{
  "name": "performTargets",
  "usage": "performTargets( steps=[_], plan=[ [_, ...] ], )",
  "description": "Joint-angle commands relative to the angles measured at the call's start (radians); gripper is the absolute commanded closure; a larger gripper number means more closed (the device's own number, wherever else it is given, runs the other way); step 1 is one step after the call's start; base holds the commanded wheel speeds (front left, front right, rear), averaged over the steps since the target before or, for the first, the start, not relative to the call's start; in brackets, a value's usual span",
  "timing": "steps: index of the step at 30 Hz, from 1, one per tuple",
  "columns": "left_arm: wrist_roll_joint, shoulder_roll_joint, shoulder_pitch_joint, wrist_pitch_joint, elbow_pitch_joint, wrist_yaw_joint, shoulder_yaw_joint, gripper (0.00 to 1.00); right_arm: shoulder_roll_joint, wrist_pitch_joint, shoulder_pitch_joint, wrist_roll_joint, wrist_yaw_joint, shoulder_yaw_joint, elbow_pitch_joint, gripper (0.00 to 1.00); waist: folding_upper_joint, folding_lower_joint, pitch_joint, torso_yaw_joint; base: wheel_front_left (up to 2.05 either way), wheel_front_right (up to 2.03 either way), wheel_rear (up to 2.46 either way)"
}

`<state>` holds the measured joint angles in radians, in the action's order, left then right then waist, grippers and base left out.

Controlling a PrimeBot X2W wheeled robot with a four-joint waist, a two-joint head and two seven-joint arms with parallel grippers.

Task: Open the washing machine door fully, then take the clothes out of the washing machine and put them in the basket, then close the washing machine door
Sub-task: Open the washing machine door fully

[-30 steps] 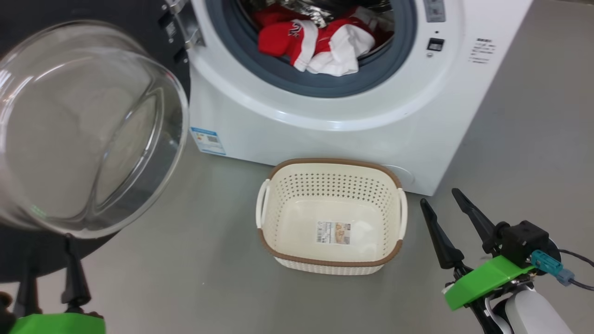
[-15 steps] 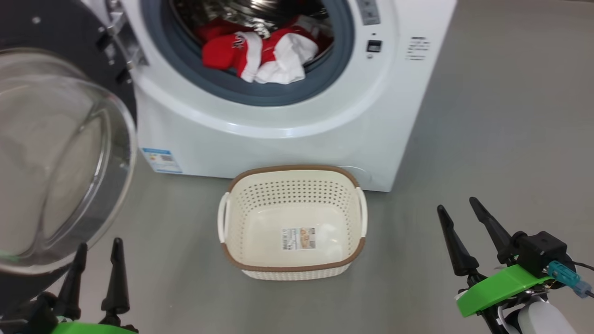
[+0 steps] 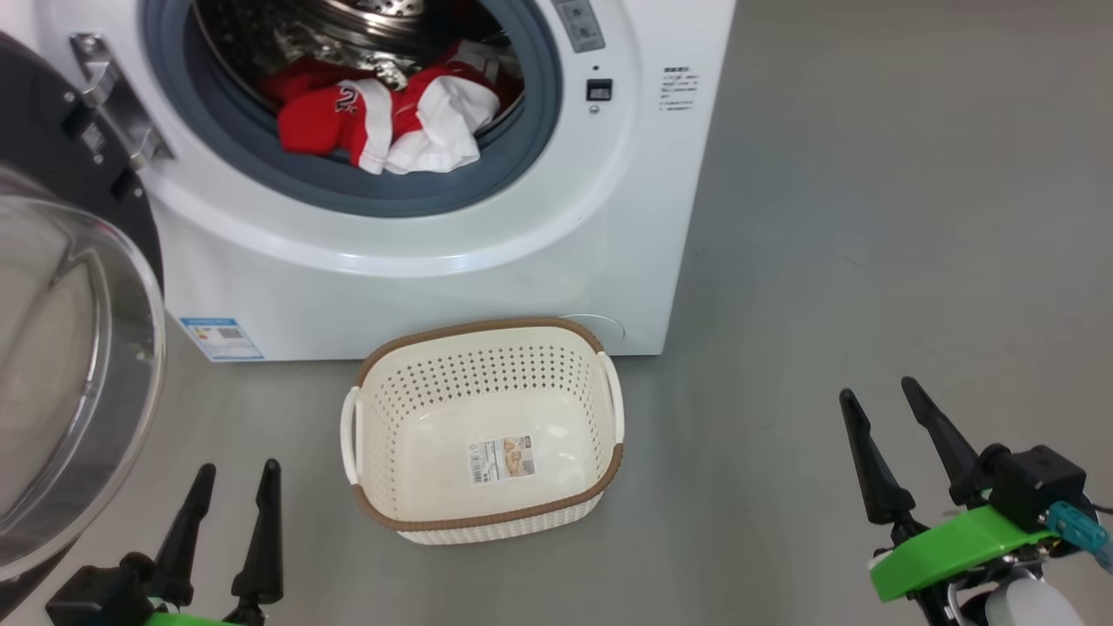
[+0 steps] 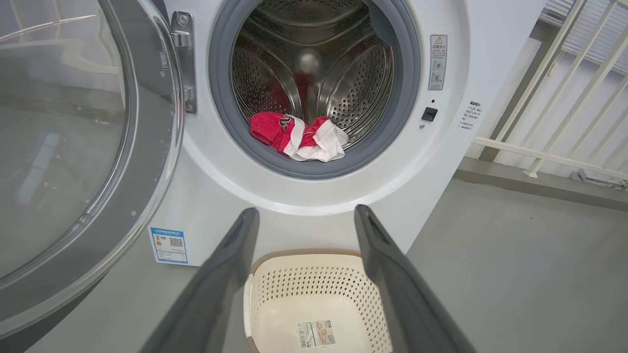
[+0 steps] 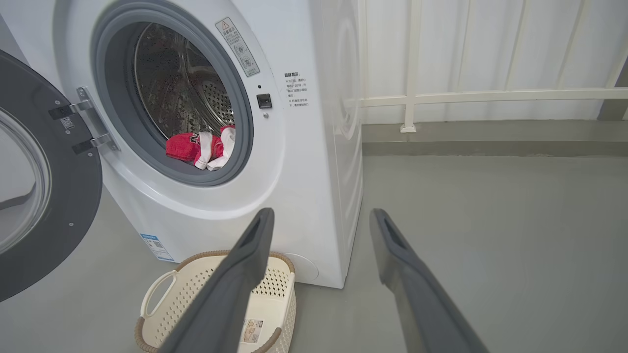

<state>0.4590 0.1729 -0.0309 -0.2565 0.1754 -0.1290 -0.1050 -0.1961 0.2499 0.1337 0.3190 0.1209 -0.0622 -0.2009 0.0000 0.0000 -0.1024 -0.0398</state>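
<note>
The washing machine (image 3: 417, 287) stood on the grey floor (image 3: 826, 217) with its round mouth wide open to see; the washing machine door (image 3: 69, 374) was swung well away from the mouth on the left side, hanging from a metal hinge (image 3: 113, 104), and its clear glass bowl bulged out toward the head camera; the clothes (image 3: 383, 122), red with white bits, lay in a heap at the bottom front of the shiny steel drum (image 4: 314, 63), and a white part rested on the grey rubber ring (image 3: 348, 191); a small blue label (image 3: 221, 337) sat at the machine's lower left corner; the basket (image 3: 487, 382) sat on the floor just in front of the machine, toward its right lower corner, and a barcode sticker (image 3: 503, 458) showed on its bare bottom; the left gripper (image 3: 237, 469) was low at the left of the head view, over the floor, with its two dark fingers spread wide and nothing between them; it was near the door's glass and apart from the basket; the right gripper (image 3: 876, 391) was low at the right, over the floor, well apart from the basket and the machine, and its fingers were spread wide too, holding nothing; in the left wrist view the two fingers pointed up toward the machine's mouth, with the basket's far rim between them; in the right wrist view a white railing (image 5: 441, 95) ran along the wall behind the machine.
</note>
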Motion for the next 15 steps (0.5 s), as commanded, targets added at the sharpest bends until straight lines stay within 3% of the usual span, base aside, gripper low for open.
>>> performTargets(
  steps=[1,15],
  plan=[
    [-0.010,0.023,-0.010,-0.005,-0.026,-0.002,0.029,0.00,-0.006,0.012,-0.015,0.001,0.010,-0.015,0.029,0.00,0.0000,0.0000,0.003,0.017,0.00,0.00,0.00],
    [-0.011,0.030,-0.023,-0.005,-0.022,-0.002,0.032,0.00,0.002,0.012,-0.015,-0.004,0.010,0.002,0.037,0.00,0.0000,0.0000,0.000,0.020,0.00,0.00,0.00]
  ],
)
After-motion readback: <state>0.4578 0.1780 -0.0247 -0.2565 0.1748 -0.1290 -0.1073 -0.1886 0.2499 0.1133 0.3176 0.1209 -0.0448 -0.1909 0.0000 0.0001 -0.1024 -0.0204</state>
